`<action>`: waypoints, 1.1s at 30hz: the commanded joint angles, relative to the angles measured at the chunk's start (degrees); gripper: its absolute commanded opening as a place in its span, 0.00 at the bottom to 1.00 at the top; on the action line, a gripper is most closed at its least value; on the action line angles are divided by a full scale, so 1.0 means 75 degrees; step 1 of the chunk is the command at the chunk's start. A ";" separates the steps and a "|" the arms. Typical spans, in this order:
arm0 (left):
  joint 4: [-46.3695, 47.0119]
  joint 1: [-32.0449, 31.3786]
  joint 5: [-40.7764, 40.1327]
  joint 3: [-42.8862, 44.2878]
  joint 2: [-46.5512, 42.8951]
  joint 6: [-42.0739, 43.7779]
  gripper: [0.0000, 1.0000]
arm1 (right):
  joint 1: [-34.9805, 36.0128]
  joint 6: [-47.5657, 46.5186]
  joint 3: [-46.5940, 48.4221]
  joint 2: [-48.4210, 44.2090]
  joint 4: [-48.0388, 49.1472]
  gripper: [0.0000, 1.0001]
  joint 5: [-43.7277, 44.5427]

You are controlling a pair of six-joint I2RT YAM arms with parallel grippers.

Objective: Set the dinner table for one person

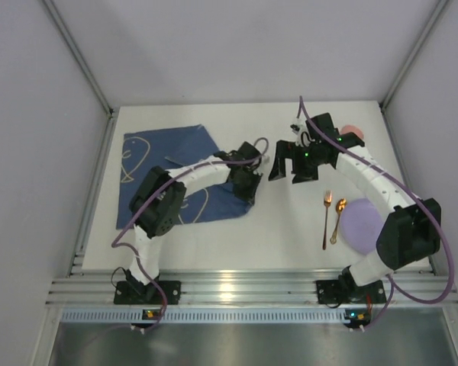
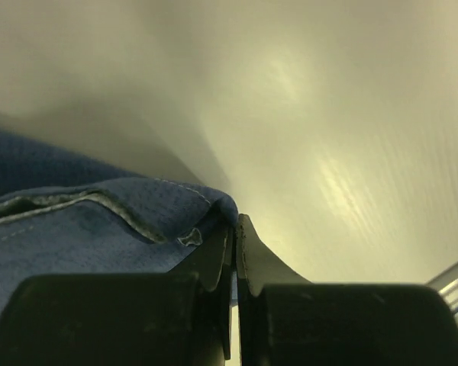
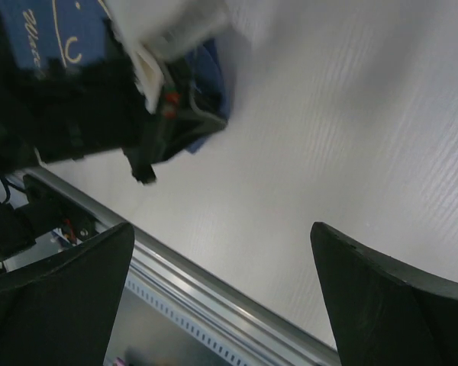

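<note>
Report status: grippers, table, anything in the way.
Left gripper shut on placemat corner. Right gripper open, empty, above bare table. Fork, spoon, purple plate grouped at table's right. Nothing between the grippers.

White arms (image 1: 198,169), black joints, trailing purple cables (image 1: 449,267).

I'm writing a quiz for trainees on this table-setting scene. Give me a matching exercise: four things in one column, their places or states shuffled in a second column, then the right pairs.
Things
1. dark blue cloth placemat
2. copper-coloured metal fork
3. round lavender plate
4. right gripper

Places or states
A. open, holding nothing
B. corner pinched by the left gripper
C. lying just left of the copper-coloured spoon
D. near the right edge of the white tabletop

Pairs: 1-B, 2-C, 3-D, 4-A
</note>
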 commanded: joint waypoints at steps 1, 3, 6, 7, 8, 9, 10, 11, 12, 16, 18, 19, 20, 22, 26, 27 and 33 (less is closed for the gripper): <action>-0.1308 -0.1279 0.0450 0.0861 0.0380 0.0852 0.00 | 0.0066 -0.0101 -0.0073 -0.0066 0.0211 1.00 -0.0083; -0.1915 -0.1669 0.0439 0.1433 0.0801 0.0842 0.00 | 0.0077 -0.0137 -0.0261 -0.0159 0.0188 1.00 -0.0001; -0.2026 -0.1976 0.0310 0.1636 0.0886 0.0480 0.38 | 0.0066 -0.0207 -0.0378 -0.0195 0.0141 1.00 0.0186; -0.1944 -0.1953 0.0136 0.1590 0.0757 0.0189 0.47 | 0.0054 -0.0230 -0.0355 -0.0195 0.0118 1.00 0.0245; -0.1815 -0.1918 0.0030 0.1543 0.0582 0.0035 0.56 | 0.0042 -0.0242 -0.0297 -0.0183 0.0036 1.00 0.0385; -0.1547 -0.1871 -0.0018 0.1461 0.0174 -0.0141 0.70 | 0.0031 -0.0242 -0.0099 -0.0183 0.0012 1.00 0.0444; -0.1359 -0.1673 0.0167 0.1426 -0.0039 -0.0479 0.76 | 0.0007 -0.0231 0.0030 -0.0206 0.0000 1.00 0.0456; -0.1183 -0.1555 0.0262 0.1379 -0.0505 -0.0668 0.81 | -0.0039 -0.0172 0.0310 -0.0288 0.0024 1.00 0.0468; -0.1007 -0.1426 0.0321 0.1251 -0.0742 -0.0855 0.93 | -0.0063 -0.0149 0.0464 -0.0335 0.0059 1.00 0.0457; 0.0244 -0.0374 0.1208 0.0631 -0.2145 -0.1897 0.98 | -0.0133 0.0342 0.1179 -0.0616 0.0712 1.00 -0.0057; 0.0855 0.0038 0.1690 0.0199 -0.2663 -0.2320 0.98 | -0.0133 0.0635 0.1215 -0.0628 0.1111 1.00 -0.0386; 0.1194 0.0423 0.1925 -0.0037 -0.2921 -0.2705 0.98 | -0.0122 0.1008 0.1157 -0.0640 0.1392 1.00 -0.0550; 0.1639 0.0589 0.2008 -0.0260 -0.3457 -0.2860 0.98 | -0.0122 0.1209 0.0948 -0.0582 0.2021 1.00 -0.0876; 0.1923 0.0998 0.1951 -0.0917 -0.4011 -0.3037 0.98 | -0.0075 0.1619 0.0841 -0.0383 0.2483 1.00 -0.1125; 0.0966 0.1538 -0.0282 -0.1831 -0.5602 -0.3060 0.97 | 0.0742 0.1131 0.1995 0.1123 0.2101 1.00 -0.0962; 0.0662 0.1934 -0.0879 -0.2378 -0.5897 -0.3235 0.96 | 0.0943 0.0955 0.2360 0.1489 0.1889 1.00 -0.0869; -0.0078 0.3214 -0.2031 -0.3532 -0.7879 -0.3425 0.93 | 0.2046 0.0016 0.5104 0.4268 0.0318 1.00 -0.0001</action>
